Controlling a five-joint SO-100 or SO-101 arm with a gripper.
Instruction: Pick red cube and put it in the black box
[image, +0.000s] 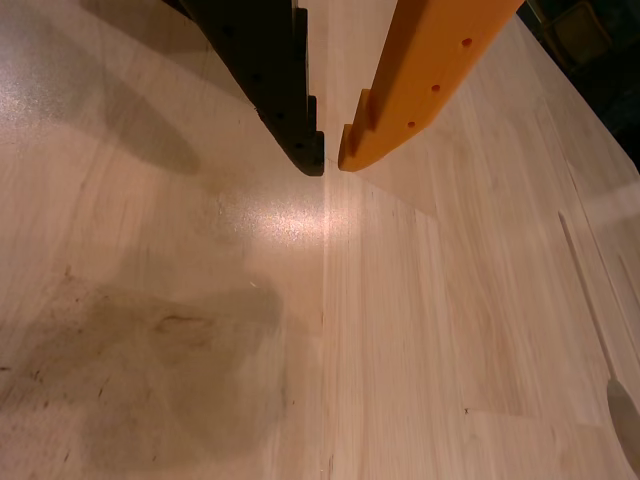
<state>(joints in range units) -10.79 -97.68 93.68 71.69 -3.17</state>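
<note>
In the wrist view my gripper (331, 163) reaches in from the top edge over a bare stretch of the light wooden table (420, 330). One finger is black (270, 70), the other orange (425, 80). Their tips stand almost together with only a thin slit between them, and nothing is held there. The red cube and the black box are out of view.
A dark stained patch (160, 350) marks the wood at the lower left. A thin pale line (590, 300) runs down the right side to a grey shape (625, 410) at the lower right edge. The table's far right edge (590, 110) meets a dark background.
</note>
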